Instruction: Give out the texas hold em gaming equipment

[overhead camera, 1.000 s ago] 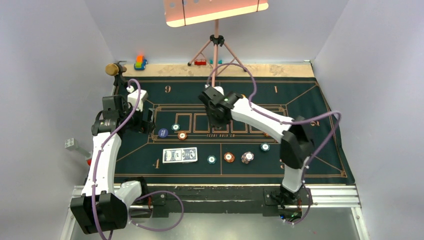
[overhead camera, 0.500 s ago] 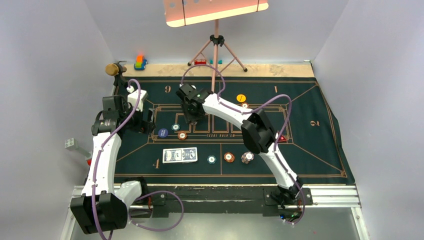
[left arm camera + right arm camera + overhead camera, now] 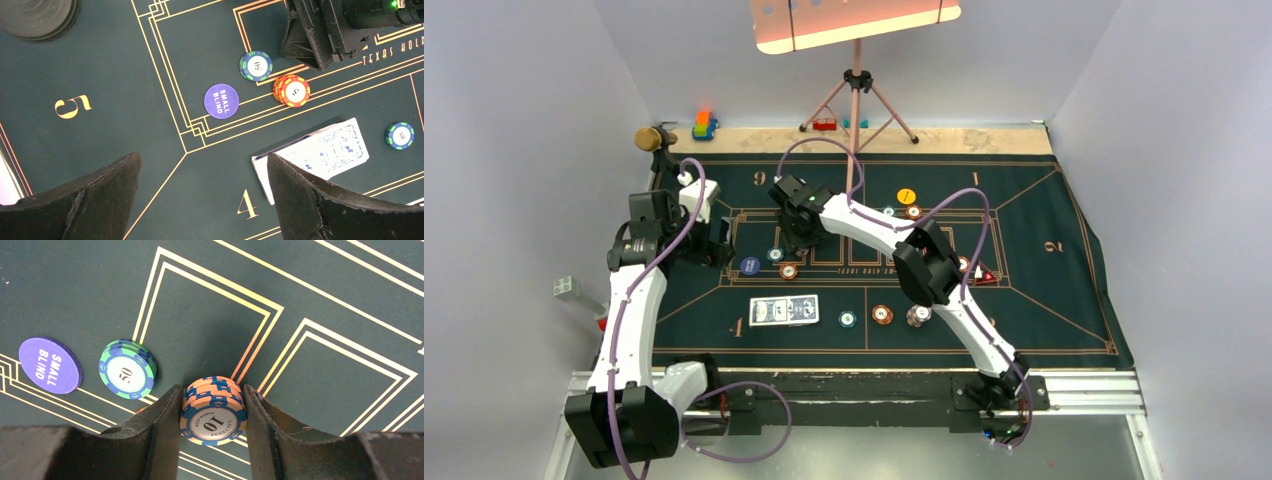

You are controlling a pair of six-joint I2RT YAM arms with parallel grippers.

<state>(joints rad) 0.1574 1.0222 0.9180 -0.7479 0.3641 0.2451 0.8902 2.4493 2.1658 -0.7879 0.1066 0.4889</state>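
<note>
nearest the arm bases, on the felt mat (image 3: 1064, 230) covering the tabletop (image 3: 984, 140), the cards (image 3: 784, 311) lie flat with blue backs up, at 7 o'clock of the mat's centre. at their 3 o'clock stands a row of three: teal chip (image 3: 848, 320), orange-brown chip (image 3: 882, 314), whitish chip (image 3: 917, 317), each apart from the next.

the left pincer (image 3: 202, 160) hovers at 9 o'clock, spread wide and holding nothing; felt and an edge of the cards show in the gap.

mid-mat, the small blind button (image 3: 50, 365), the 50 stack (image 3: 127, 368) and the red-and-yellow 5 stack (image 3: 291, 90) sit near one another without touching.

the right pincer (image 3: 212, 390) reaches across to between 9 and 10 o'clock, just beyond them. it is clamped on opposite rims of the 10 stack (image 3: 212, 412), which is several chips deep. whether that stack rests on the felt or hangs clear cannot be told.

farthest, at 12 to 1 o'clock, lies a yellow chip (image 3: 906, 196).

assessment: the chips look stiff, light and smooth-rimmed. a stack gripped across its diameter is likely to shear, the lower chips slipping out, so the fingers should cover its full height with a level wrist. the cards look thin, flexible and slick. they offer little edge against the felt and are best taken by the long edges.
</note>
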